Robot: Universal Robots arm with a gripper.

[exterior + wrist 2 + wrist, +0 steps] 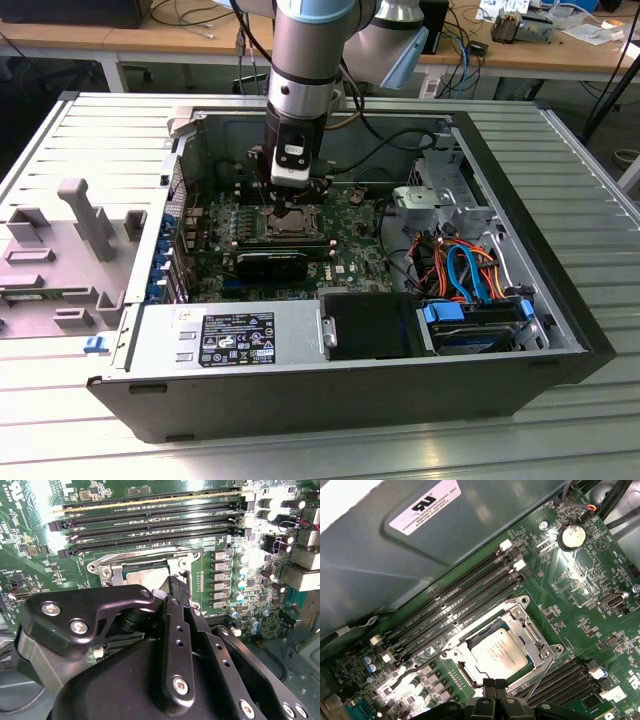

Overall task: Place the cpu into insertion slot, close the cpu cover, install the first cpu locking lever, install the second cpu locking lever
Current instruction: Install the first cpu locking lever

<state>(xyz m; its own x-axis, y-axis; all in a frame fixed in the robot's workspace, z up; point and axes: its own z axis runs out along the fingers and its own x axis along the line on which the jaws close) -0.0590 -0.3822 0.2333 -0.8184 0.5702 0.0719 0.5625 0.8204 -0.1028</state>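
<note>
Hanging nr cpu cover [532, 639] edge | claw [495, 683] closed tight | cpu [500, 652] seated

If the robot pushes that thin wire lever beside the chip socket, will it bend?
Likely springy: the locking lever is a long thin wire, so it should flex and push back. Its smooth bare metal might slip off the gripper. Probably very light.

The silver-grey tubular robot arm [303, 60] stands upright, wrist pointing straight down. Its black two-fingered gripper [289, 205] hangs low over the silver-rimmed square insertion slot [285, 222], fingertips [489, 685] pressed together at the slot's edge.
</note>
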